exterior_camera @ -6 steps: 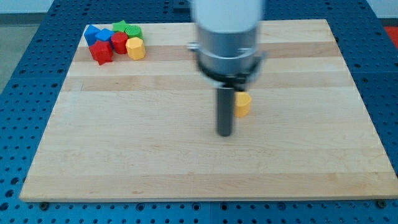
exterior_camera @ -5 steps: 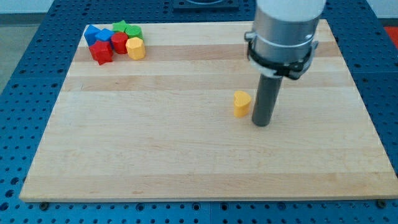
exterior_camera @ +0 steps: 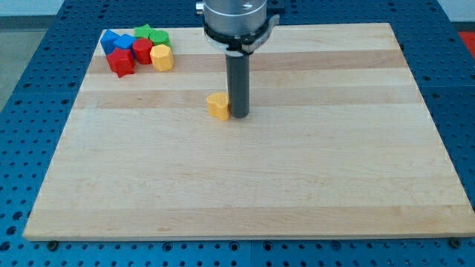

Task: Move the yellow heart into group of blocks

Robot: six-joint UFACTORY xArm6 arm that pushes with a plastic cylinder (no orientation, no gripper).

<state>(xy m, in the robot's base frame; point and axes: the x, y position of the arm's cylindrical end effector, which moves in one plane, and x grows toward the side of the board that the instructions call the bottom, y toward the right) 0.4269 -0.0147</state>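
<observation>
The yellow heart (exterior_camera: 218, 106) lies on the wooden board (exterior_camera: 245, 185), a little left of the middle and in the upper half. My tip (exterior_camera: 239, 115) stands right against the heart's right side. The group of blocks sits at the board's top left corner: a blue block (exterior_camera: 110, 40), a second blue block (exterior_camera: 125, 41), a green block (exterior_camera: 152, 34), a second green block, a red block (exterior_camera: 120, 62), a second red block (exterior_camera: 142, 50) and a yellow hexagon-like block (exterior_camera: 161, 57). The heart is well to the right of and below the group.
The board lies on a blue perforated table (exterior_camera: 30, 111). The arm's grey body (exterior_camera: 236, 18) hangs over the board's top edge above the rod.
My tip went round to the heart's right side and then moved left and up. The yellow heart has slid left and slightly up with it, toward the group.
</observation>
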